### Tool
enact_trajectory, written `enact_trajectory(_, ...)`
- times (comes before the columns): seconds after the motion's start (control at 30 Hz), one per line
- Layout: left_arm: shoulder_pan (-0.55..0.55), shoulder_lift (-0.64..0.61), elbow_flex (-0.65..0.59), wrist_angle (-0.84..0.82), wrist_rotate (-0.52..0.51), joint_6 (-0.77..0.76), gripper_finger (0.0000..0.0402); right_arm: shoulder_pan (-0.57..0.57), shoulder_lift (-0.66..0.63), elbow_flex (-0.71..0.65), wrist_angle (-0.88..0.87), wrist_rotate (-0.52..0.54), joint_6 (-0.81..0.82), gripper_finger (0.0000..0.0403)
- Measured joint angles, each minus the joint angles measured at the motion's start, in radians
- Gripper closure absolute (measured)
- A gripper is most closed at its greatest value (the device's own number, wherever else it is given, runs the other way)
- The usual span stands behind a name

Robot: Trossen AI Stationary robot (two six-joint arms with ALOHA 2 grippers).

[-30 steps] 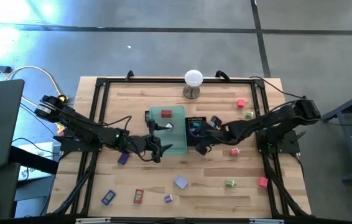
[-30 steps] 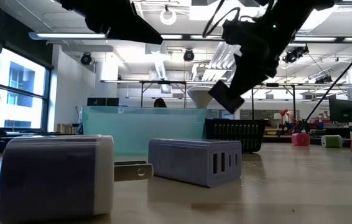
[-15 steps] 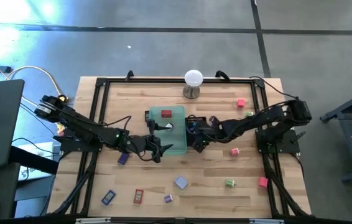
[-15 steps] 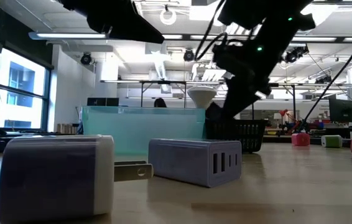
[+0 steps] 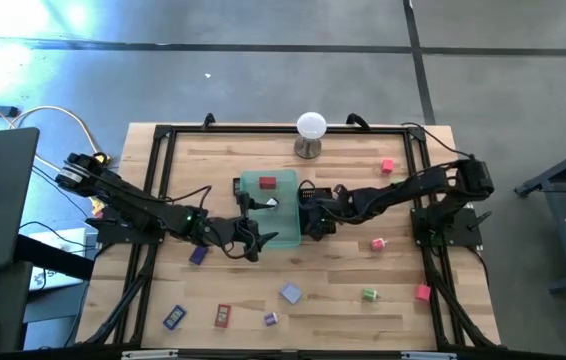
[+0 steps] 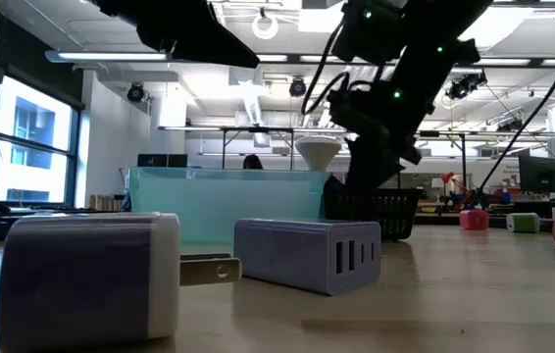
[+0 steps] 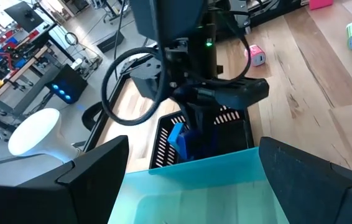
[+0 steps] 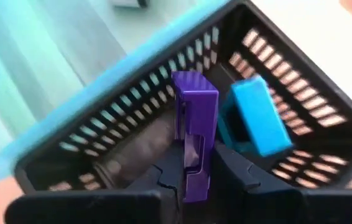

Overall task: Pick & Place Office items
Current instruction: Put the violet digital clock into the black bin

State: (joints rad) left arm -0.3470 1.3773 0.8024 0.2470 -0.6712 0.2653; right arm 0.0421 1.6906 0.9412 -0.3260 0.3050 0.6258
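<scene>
The right gripper [image 5: 308,222] reaches into the black mesh tray [image 5: 321,195] at the centre of the high view, just right of the green tray [image 5: 281,232]. Its fingers [image 8: 238,171] are pinched narrow on a purple clip [image 8: 194,134], held upright over the mesh tray's floor. A blue item [image 8: 254,115] lies tilted in the same tray, just beside the clip.

The left gripper [image 5: 246,243] hovers at the green tray's lower left corner with its jaws wide and nothing between them. A red item [image 5: 267,183] sits at the top of the green tray, with a white one [image 5: 272,203] below it.

The other office items are spread over the table [image 5: 343,305]: a purple block [image 5: 198,255] left of centre, a blue one [image 5: 174,318], a red one [image 5: 223,316], a small purple one [image 5: 271,319] and a lilac charger [image 5: 290,293] along the bottom; pink ones [image 5: 377,243] [image 5: 422,292] and a green one [image 5: 369,294] at right; another pink [image 5: 388,166] and green [image 5: 401,185] at upper right.
</scene>
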Motion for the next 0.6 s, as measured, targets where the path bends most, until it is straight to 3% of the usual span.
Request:
enact_trajectory(0.4,0.000,0.000,0.000,0.000,0.004,-0.006,0.0050,-0.035,0.032,0.000,0.035,-0.020,0.001,0.0349)
enact_trajectory(0.6,0.000,0.000,0.000,0.000,0.011,-0.010,0.0050,-0.034,0.031,-0.001,0.039,-0.026,0.005,0.0316)
